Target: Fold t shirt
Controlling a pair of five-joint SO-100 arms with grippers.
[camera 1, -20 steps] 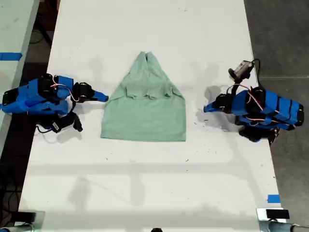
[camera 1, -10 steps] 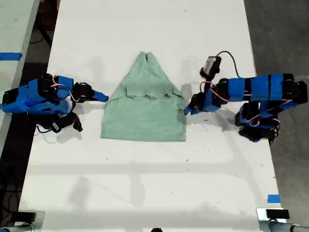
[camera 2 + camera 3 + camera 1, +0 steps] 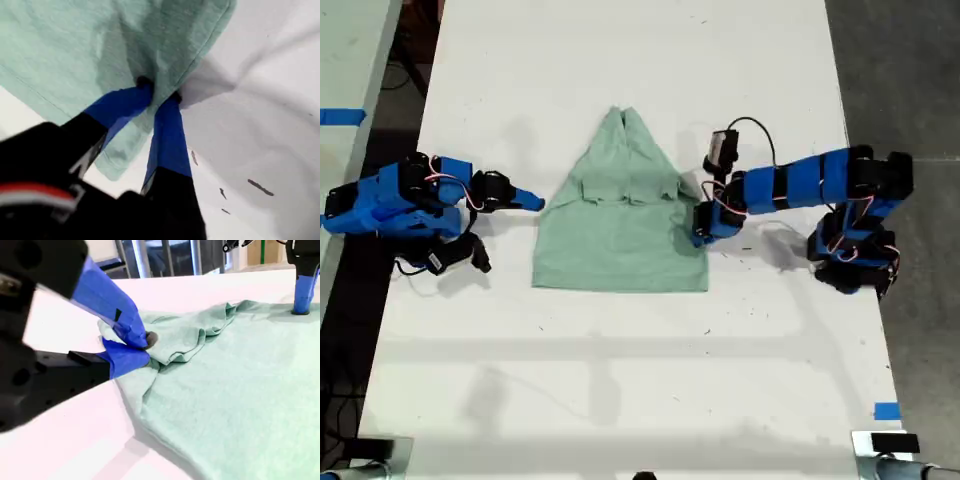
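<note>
My first pincer [image 3: 161,92] tight on the t shirt [image 3: 75,45] edge, clear only in its wrist view

There is one t shirt [image 3: 620,215]. There are two blue arms, each with one gripper: my first gripper [image 3: 700,236] and my second gripper [image 3: 534,201]. There is one white table [image 3: 620,380].

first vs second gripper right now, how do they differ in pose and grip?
My first gripper is on an arm stretched out from the exterior view's right; my second gripper is on an arm folded low at that view's left. The first is shut on the t shirt at its side hem; the second is shut on nothing, held above the table. Both are blue, but only the first is shut on the t shirt.
</note>
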